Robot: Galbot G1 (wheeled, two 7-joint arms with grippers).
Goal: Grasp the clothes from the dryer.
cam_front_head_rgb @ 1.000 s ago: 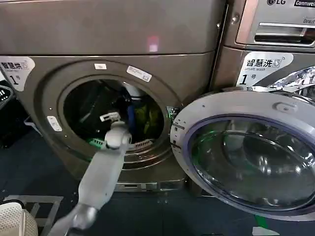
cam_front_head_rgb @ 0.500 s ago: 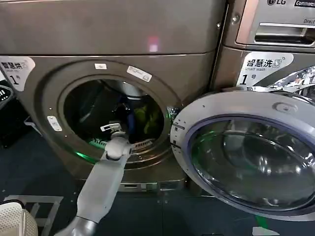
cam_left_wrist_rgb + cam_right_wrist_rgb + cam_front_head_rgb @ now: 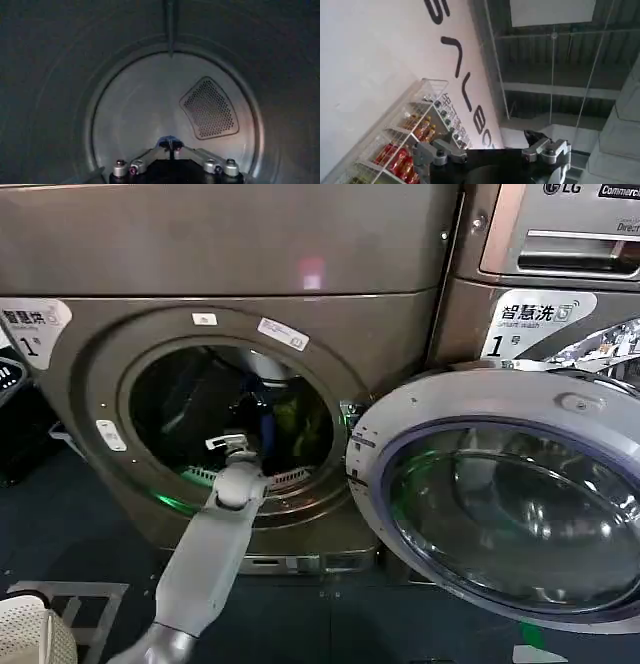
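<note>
The dryer [image 3: 90, 374] stands with its round door [image 3: 420, 399] swung open to the right. Blue and yellow-green clothes [image 3: 283, 421] lie at the right side of the dark drum. My left arm reaches through the opening, and my left gripper [image 3: 233, 447] sits low in the drum mouth, just left of the clothes. In the left wrist view the left gripper [image 3: 170, 145] has its fingers closed together on a small bit of blue cloth [image 3: 170, 140], with the drum's back wall [image 3: 140, 110] behind. My right gripper [image 3: 479, 144] is open and empty, pointing up at a wall away from the dryer.
A second machine [image 3: 540, 274] stands to the right behind the open door. A white basket [image 3: 30, 634] sits on the floor at the lower left. A perforated vent [image 3: 209, 108] is set in the drum's back wall. The right wrist view has a shelf of bottles [image 3: 405, 145].
My left arm has dropped a little and drawn slightly back toward the drum's lower rim. The clothes and door stay where they were.
</note>
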